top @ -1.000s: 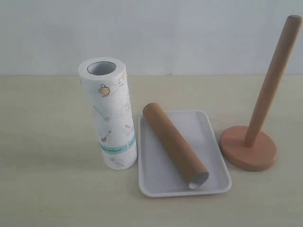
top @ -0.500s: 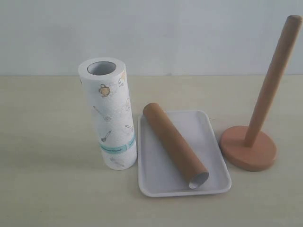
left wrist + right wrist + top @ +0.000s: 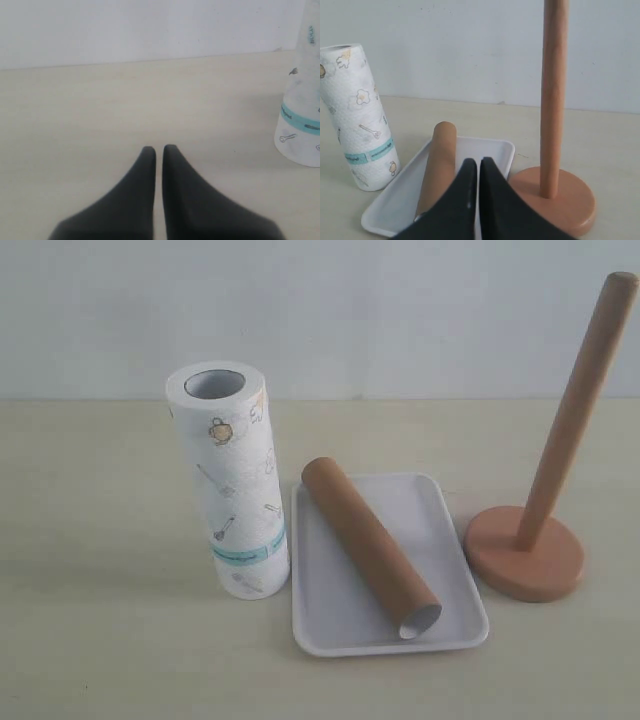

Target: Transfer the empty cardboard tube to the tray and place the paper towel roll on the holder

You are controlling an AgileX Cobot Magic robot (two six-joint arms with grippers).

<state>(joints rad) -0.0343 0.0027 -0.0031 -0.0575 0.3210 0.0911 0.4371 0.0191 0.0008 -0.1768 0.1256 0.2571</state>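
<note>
The brown cardboard tube lies slantwise inside the white tray, its open end toward the near rim. Left of the tray the printed paper towel roll stands upright on the table. The wooden holder stands bare at the right of the tray. Neither gripper shows in the exterior view. In the left wrist view my left gripper is shut and empty over bare table, the roll off to one side. My right gripper is shut and empty, with the tube, tray and holder beyond it.
A pale wall runs behind the light table. The roll also shows in the right wrist view, apart from the tray's rim. The holder's round base sits close beside the tray.
</note>
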